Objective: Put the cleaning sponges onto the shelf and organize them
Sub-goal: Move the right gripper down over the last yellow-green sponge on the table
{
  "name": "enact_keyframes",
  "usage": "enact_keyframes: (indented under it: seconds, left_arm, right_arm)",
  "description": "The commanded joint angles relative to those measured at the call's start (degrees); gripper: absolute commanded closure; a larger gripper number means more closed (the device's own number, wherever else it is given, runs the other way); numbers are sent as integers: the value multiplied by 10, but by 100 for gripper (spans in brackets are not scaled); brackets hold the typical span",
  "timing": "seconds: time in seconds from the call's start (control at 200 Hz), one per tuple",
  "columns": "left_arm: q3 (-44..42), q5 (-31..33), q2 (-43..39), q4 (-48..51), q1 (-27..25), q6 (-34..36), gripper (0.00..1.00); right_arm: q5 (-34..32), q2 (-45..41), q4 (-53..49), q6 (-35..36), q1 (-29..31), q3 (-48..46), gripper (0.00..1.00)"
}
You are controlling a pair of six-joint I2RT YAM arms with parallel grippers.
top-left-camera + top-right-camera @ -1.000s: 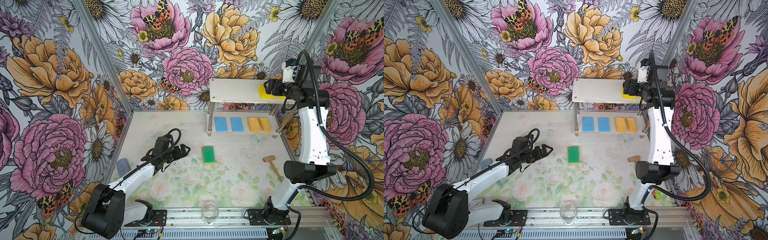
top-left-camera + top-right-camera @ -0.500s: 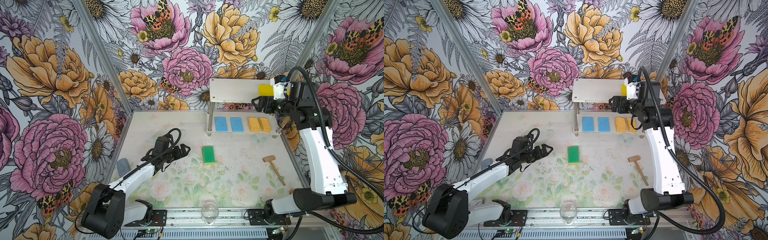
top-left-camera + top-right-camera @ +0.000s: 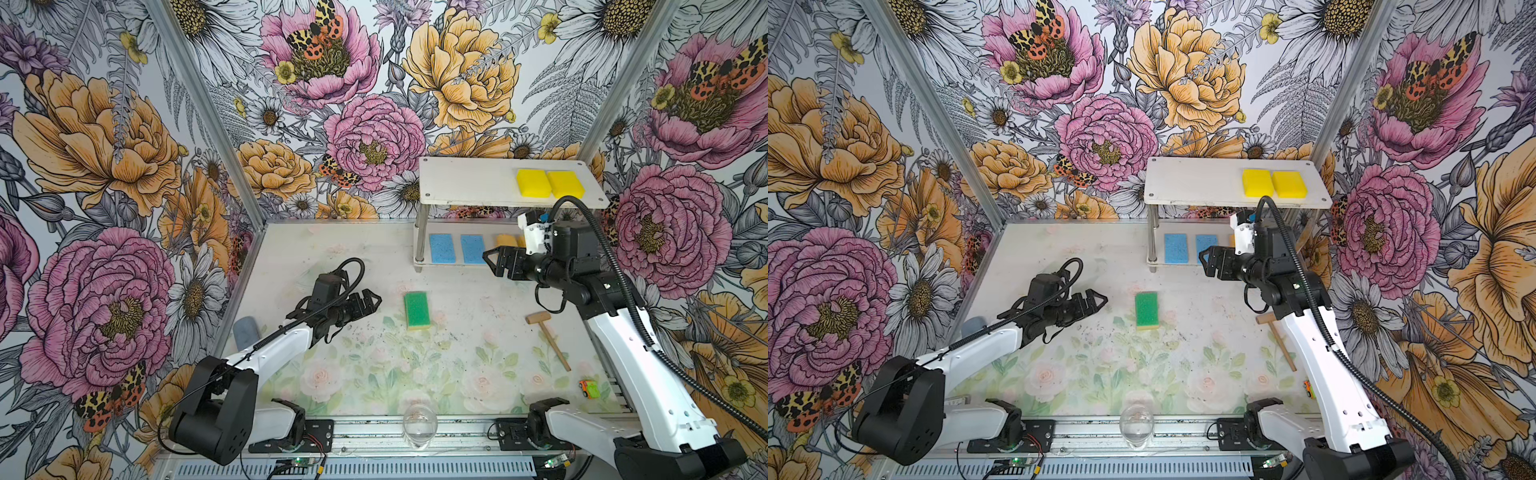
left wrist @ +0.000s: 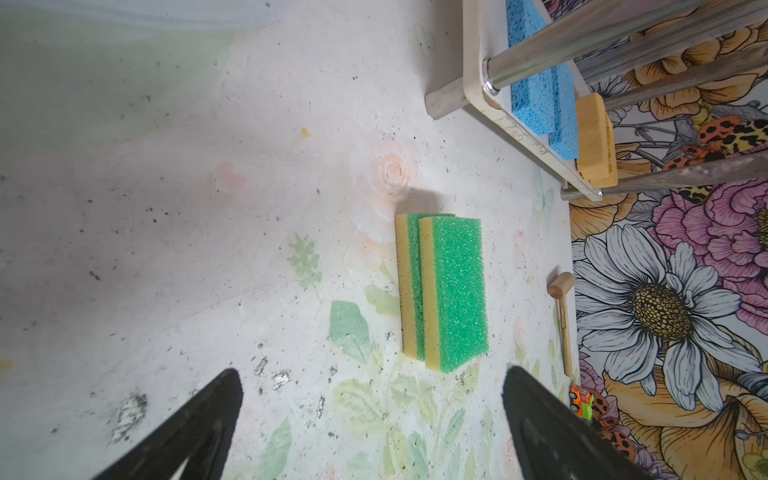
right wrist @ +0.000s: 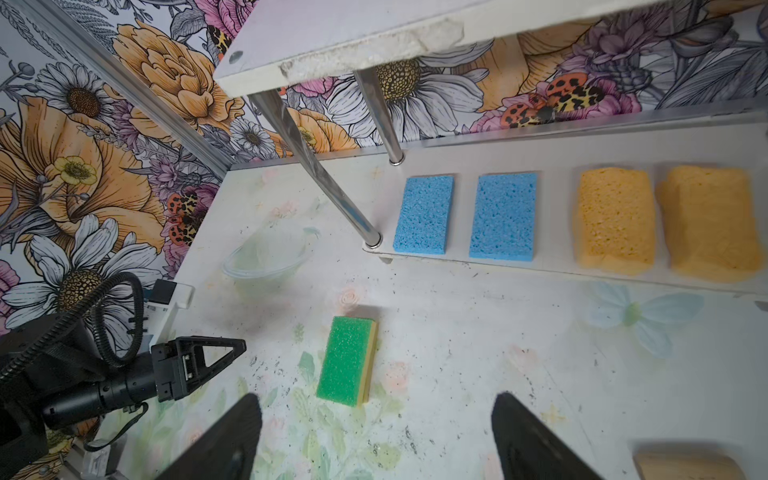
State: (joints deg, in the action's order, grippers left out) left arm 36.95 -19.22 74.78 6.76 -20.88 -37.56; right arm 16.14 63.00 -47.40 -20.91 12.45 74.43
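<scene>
Flowered paper is seen on all the walls, and the pale flowered table [image 3: 457, 374] is speckled with dark crumbs. At the far right, the shelf [image 3: 465, 183] is stood against the back wall. Its boards are filled in pairs by colour, which is judged to be the sorting rule. Two yellow sponges [image 3: 534, 183] are laid touching at the right end of the upper board. On the lower board, two blue sponges [image 5: 424, 214] are set at the left and two orange sponges [image 5: 615, 220] to their right. The left half of the upper board is left bare, presumably for the last pair.

The left pincer [image 3: 373, 300] is held wide and empty, low over the table and aimed right at the green sponges [image 3: 417, 309]. The right pincer [image 3: 491, 262] is likewise spread and empty, in front of the shelf and aimed left.

The green sponges are stacked at mid-table, clear of both pincers, green face up, the upper one slightly offset. Their long axis is run near to far, matching the shelved ones, so little turning is judged necessary. A mallet [image 3: 538, 318], glass [image 3: 419, 424], grey cylinder [image 3: 246, 329] and toy car [image 3: 589, 388] are left aside.
</scene>
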Motion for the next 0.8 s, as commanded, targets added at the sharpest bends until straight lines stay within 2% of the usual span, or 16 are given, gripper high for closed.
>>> enact_keyframes:
  seconds: [0.0,0.1,0.145,0.36,0.796]
  left_arm:
    - [10,-14,8,-22,-6,-9,1]
    - [15,-16,14,-19,-8,-8,1]
    - [18,-15,16,-17,-9,-9,1]
    - [16,-4,15,-16,-15,-18,1]
    - [11,-7,8,-2,-12,-11,1]
  right_arm:
    - [-10,-1,75,-54,30,-56,11]
    - [-28,25,97,-72,72,-83,11]
    - [-42,43,99,-72,96,-85,8]
    - [-158,130,109,-89,206,-87,6]
    - [-213,256,112,-128,281,-63,5]
